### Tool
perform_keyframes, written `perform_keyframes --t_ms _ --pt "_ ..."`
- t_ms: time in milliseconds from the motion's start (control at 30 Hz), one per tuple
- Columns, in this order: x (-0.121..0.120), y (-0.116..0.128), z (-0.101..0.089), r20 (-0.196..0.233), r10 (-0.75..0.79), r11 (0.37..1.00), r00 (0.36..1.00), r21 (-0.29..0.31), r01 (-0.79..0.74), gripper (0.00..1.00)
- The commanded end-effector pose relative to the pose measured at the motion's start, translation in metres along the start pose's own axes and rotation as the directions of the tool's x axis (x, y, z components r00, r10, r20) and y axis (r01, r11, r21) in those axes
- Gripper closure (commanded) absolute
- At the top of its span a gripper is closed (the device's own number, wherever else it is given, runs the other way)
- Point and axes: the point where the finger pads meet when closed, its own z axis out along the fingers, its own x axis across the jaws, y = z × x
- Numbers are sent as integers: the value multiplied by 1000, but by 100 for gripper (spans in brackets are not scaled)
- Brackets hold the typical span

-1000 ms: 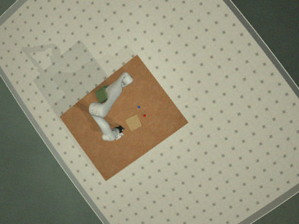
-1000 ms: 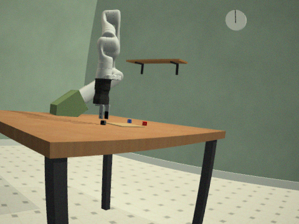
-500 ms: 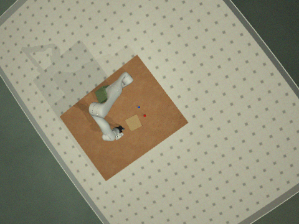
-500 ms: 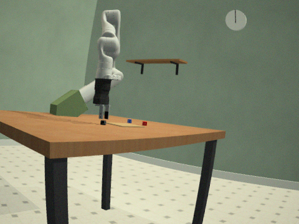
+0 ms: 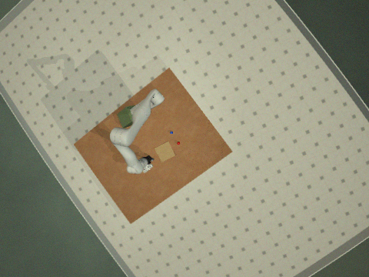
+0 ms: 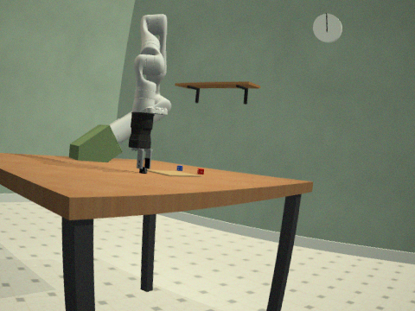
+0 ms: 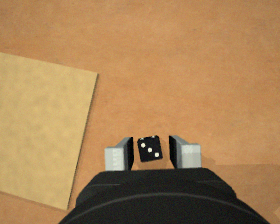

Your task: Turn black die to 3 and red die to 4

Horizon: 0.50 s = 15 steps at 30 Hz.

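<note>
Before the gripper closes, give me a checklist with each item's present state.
1. Black die between the fingers: ok.
2. Gripper open, gaps on both sides: ok.
3. Black die shows 3 on top: ok.
4. Black die on the mat: not ok, it lies on the table.
5. Red die on the mat: not ok, beside it.
6. Red die's top face: cannot tell.
</note>
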Motion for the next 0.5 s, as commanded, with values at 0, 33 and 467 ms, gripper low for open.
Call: perform_keyframes --t_ms 0,33,467 --pt "-1 0 5 4 -1 1000 1000 -2 1 30" --pt "-1 0 7 4 -1 1000 1000 -2 1 30" --pt "-1 0 14 4 -1 1000 1000 -2 1 30"
